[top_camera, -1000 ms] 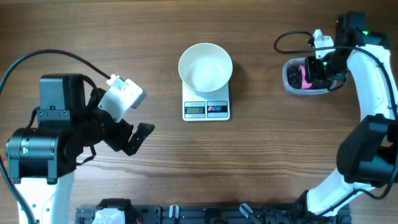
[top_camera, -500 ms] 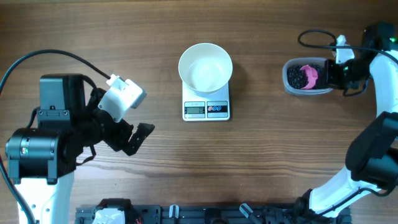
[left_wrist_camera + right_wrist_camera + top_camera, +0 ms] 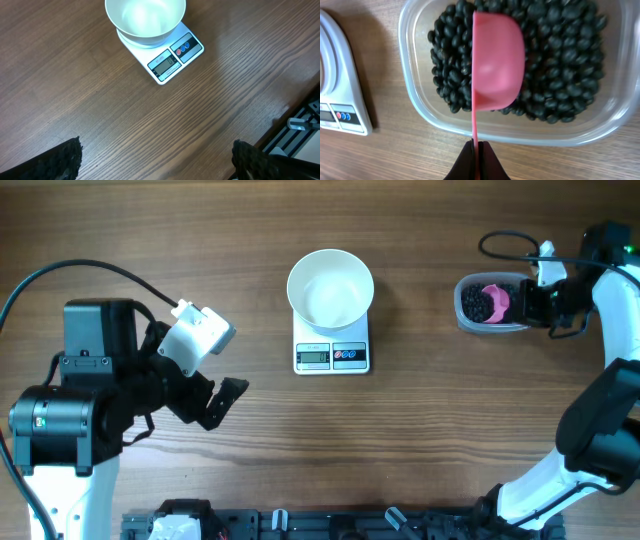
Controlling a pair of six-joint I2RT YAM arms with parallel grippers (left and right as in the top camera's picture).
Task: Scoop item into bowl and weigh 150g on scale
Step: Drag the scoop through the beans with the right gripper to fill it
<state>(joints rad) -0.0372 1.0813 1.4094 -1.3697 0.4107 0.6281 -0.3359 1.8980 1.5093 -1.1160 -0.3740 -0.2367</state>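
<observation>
pinching the pink scoop (image 3: pixel 497 65) handle, right claw (image 3: pixel 476 145), black beans (image 3: pixel 560 65) in tub (image 3: pixel 415 102) just ahead under scoop, left claw (image 3: pixel 155 160) spread

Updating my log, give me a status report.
Left end effector open. Right end effector shut on scoop, over beans in tub. Bowl empty on scale. Nothing in the way.
</observation>
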